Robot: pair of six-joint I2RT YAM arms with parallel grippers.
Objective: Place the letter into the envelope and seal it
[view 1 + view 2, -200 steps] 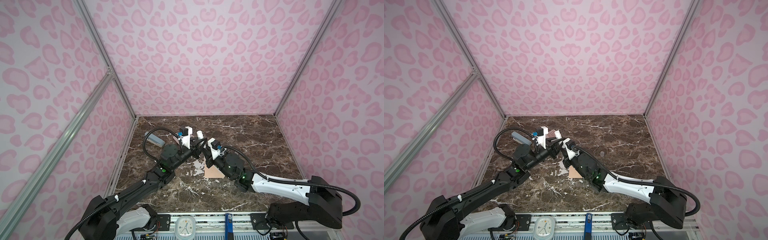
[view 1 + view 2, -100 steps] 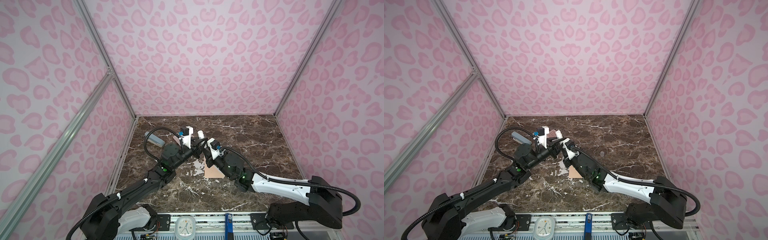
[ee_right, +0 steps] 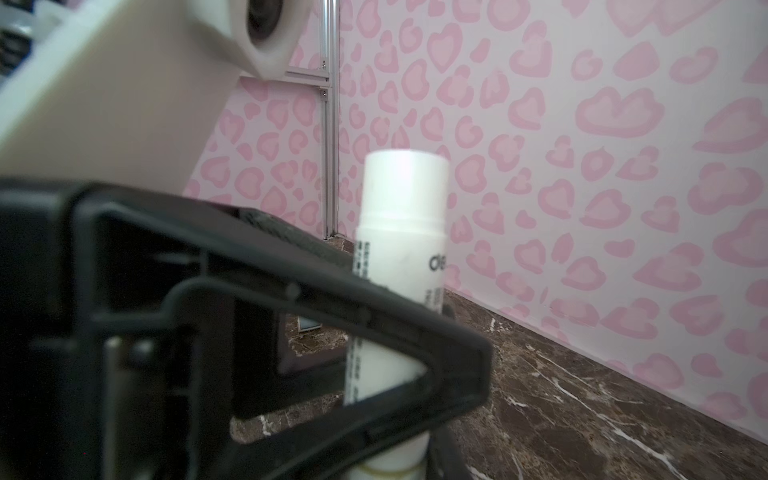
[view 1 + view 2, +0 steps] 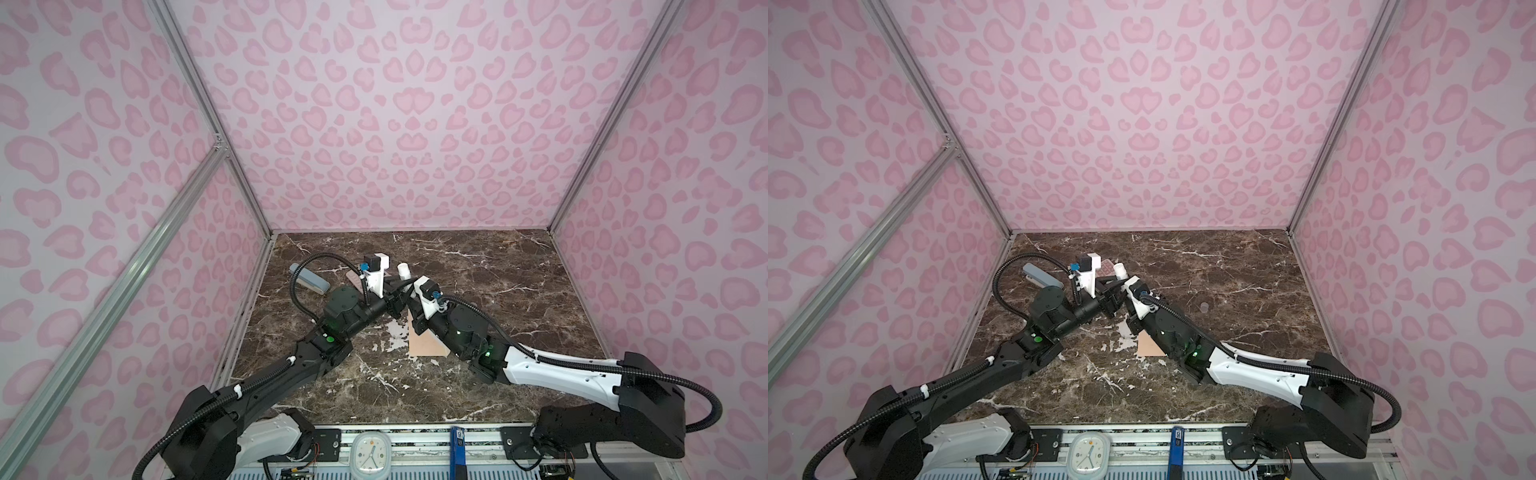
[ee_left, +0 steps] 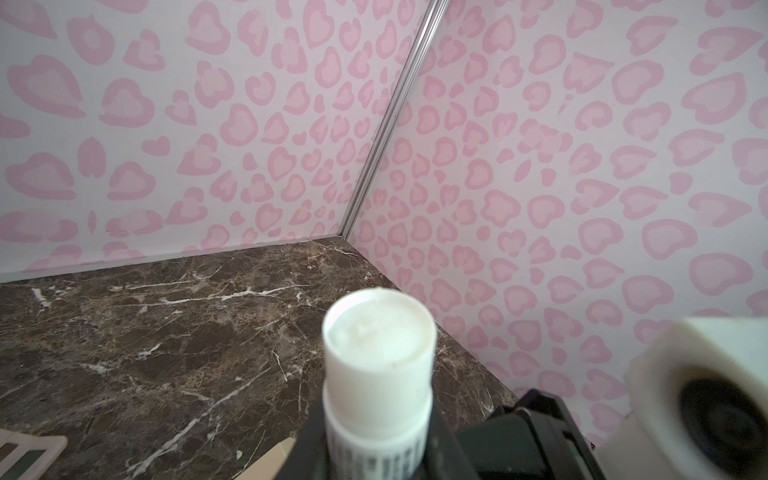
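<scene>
Pinching the glue stick point(image 3: 401, 257) upright: left gripper point(image 5: 376, 440) clamped on its barrel; right gripper point(image 4: 403, 296) closed on the stick too. The envelope point(image 4: 424, 343) lies flat at 5 o'clock of it, letter unseen. Risk: an off-axis pull on the cap point(image 3: 405, 183) could twist the stick loose — it drops and smears the envelope.

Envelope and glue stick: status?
Left gripper shut on glue stick, upright. Right gripper at stick, closed on it. Envelope flat under right arm, letter unseen.
</scene>
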